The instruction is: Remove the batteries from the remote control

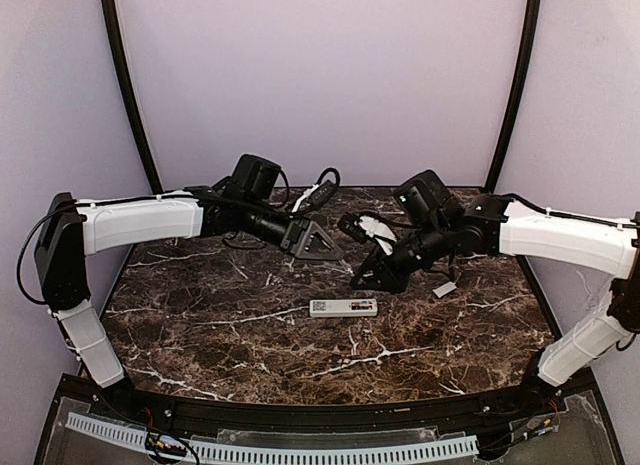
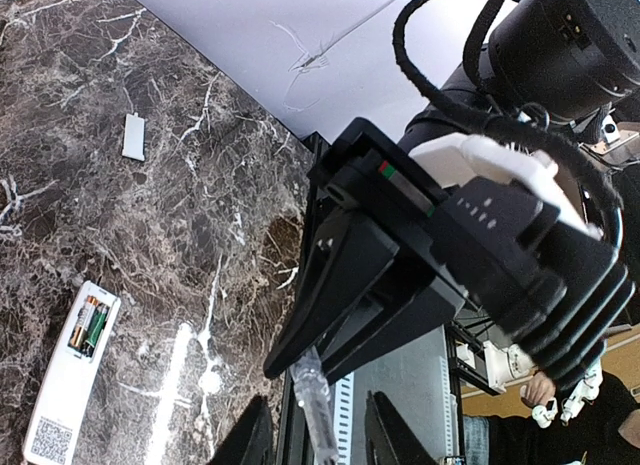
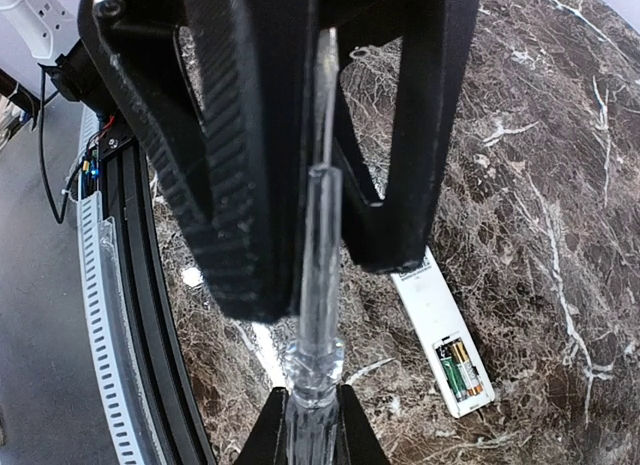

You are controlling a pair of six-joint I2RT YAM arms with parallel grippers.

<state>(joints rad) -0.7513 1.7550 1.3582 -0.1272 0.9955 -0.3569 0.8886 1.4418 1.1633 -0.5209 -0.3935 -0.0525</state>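
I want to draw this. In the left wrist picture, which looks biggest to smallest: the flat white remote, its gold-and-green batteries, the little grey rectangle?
1. Flat white remote control
2. Gold-and-green battery pair and little grey rectangular piece: these look alike; the piece lies farther away, so unranked.

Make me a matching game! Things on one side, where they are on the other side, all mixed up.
1 remote control
2 batteries
3 cover piece
4 clear tool

A pinched in the right gripper
B lying alone, apart from the remote
C flat on the table, compartment open
D inside the remote

Pairs: 1-C, 2-D, 3-B, 4-A
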